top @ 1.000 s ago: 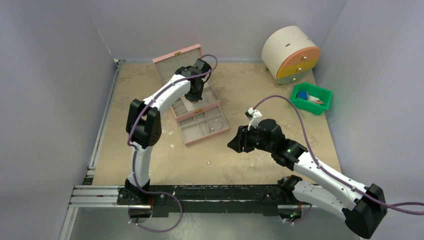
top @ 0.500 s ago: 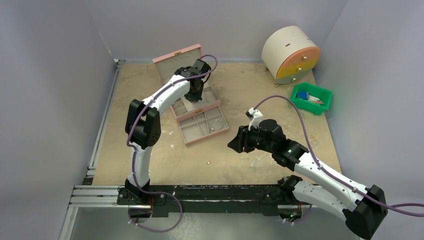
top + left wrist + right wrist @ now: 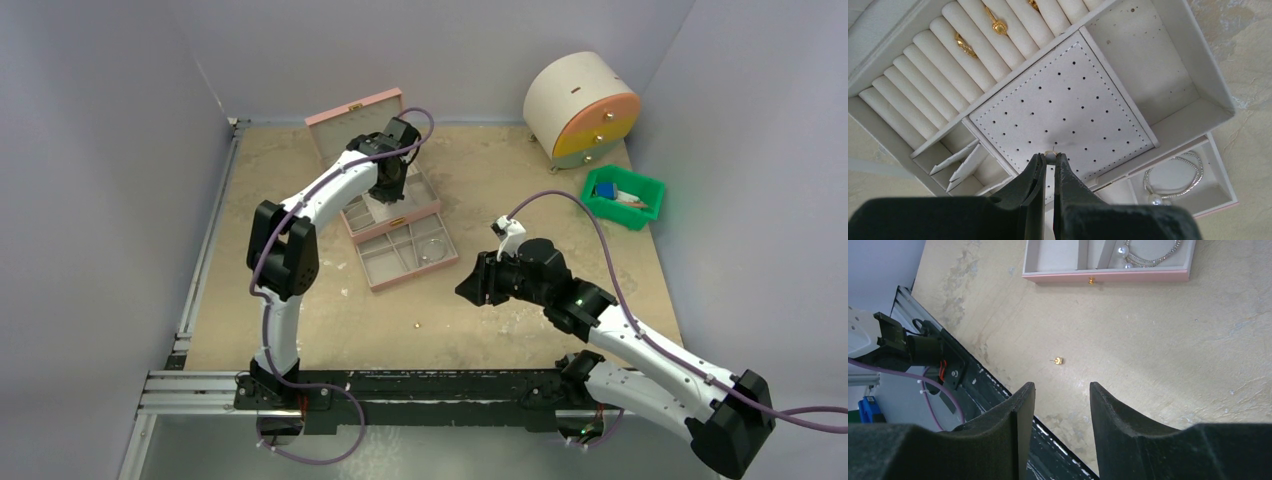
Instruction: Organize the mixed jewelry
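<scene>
Right wrist: stud (image 3: 1058, 360) near table edge (image 3: 994, 374)

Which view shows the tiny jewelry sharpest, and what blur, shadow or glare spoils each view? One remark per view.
Top external: even, soft light, but the loose stud is a mere speck. Left wrist: perforated pad and gold rings sharp, no glare; left gripper dark. Right wrist: loose stud sharpest here; right gripper dark, soft-edged.
</scene>
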`<state>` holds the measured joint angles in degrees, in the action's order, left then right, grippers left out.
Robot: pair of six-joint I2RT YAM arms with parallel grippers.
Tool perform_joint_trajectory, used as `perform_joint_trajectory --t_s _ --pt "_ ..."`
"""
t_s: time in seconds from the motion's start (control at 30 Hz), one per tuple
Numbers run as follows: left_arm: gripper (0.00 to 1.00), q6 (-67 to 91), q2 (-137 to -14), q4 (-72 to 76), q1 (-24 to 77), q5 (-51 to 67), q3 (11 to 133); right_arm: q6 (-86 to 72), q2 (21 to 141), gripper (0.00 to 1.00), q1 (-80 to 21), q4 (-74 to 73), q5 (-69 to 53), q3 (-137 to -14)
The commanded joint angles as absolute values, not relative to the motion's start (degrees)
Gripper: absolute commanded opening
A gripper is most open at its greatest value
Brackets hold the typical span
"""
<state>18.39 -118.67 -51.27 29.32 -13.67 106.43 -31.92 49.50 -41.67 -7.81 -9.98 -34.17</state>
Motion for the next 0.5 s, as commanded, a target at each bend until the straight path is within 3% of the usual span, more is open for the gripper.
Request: perform_joint_trajectory --t_s 0.0,0.47 --pt "0.0 18.0 -116.78 -49.97 29.17 -13.67 106.46 -31.98 49.24 0.48 -41.71 -6.24 -9.94 -35.77" --pt "0.0 17.71 -120.36 -50.03 29.11 -13.67 106.36 -31.85 48.31 0.48 -41.66 -6.66 -9.84 -35.09"
